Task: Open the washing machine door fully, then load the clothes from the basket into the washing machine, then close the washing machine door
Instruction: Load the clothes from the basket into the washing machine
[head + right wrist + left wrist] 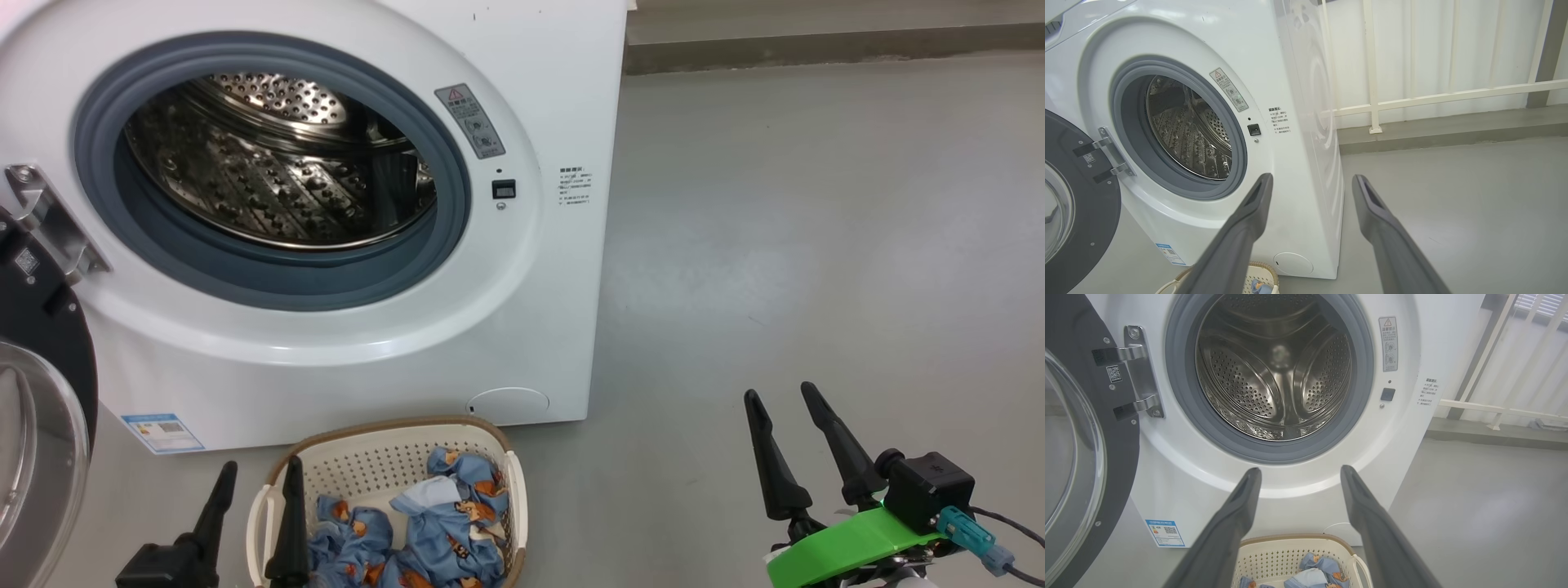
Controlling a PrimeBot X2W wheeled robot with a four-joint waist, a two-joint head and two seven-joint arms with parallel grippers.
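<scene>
- The washing machine (pixel 343 359) is standing on the grey floor (pixel 816 245), its steel drum (pixel 277 171) gaping open and looking empty.
- The washing machine door (pixel 49 327) is hanging swung wide on its hinge at the machine's left side. The head view's left edge is cutting it off, so I am not managing to tell whether it is fully back.
- The basket (pixel 367 461) is sitting on the floor just in front of the machine's lower front edge, below the drum mouth. Its near end is running out of the head view's bottom.
- The clothes (pixel 445 523) are lying bunched in the basket. How many bundles there are is proving hard to make out.
- The left gripper (pixel 260 467) is hovering with its fingers spread and nothing between them, one finger overlapping the basket's left rim. The clothes are lying just to its right and lower, so I am judging this arm the nearer one for a downward reach.
- The right gripper (pixel 780 394) is hanging well apart to the basket's right over bare floor, likewise spread and carrying nothing.
</scene>
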